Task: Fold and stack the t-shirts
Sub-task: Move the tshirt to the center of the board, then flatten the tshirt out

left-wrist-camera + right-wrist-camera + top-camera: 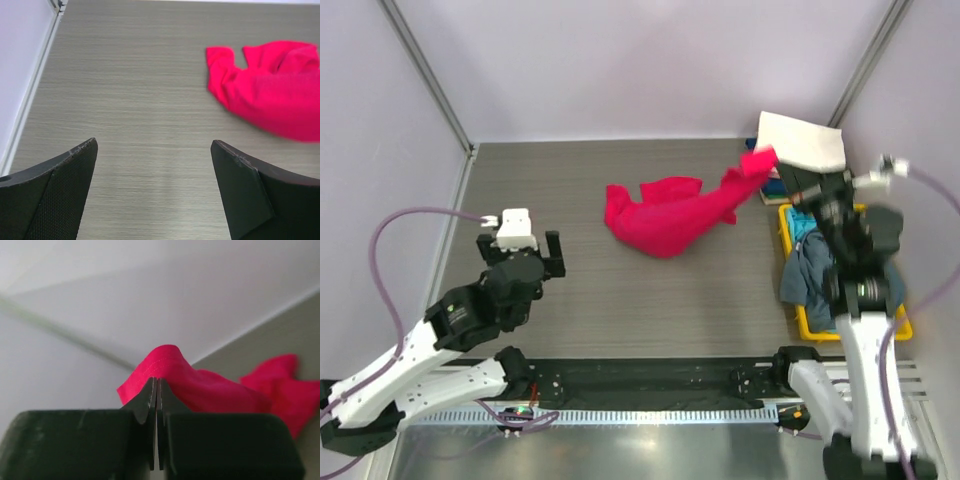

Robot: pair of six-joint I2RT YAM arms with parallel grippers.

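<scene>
A crimson-pink t-shirt [670,215] lies crumpled on the table's middle, one end lifted toward the right. My right gripper [770,160] is shut on that raised edge [165,365] and holds it above the table. The shirt's body also shows in the left wrist view [270,95]. My left gripper [155,165] is open and empty over bare table at the left, well short of the shirt. A slate blue-grey t-shirt [812,275] with a teal one [804,222] hangs over the yellow tray [804,322]. A cream-white t-shirt [802,138] lies at the back right.
The yellow tray stands along the right edge beside the right arm. Walls close the table at the back, left [25,75] and right. A black rail [640,375] runs across the near edge between the arm bases.
</scene>
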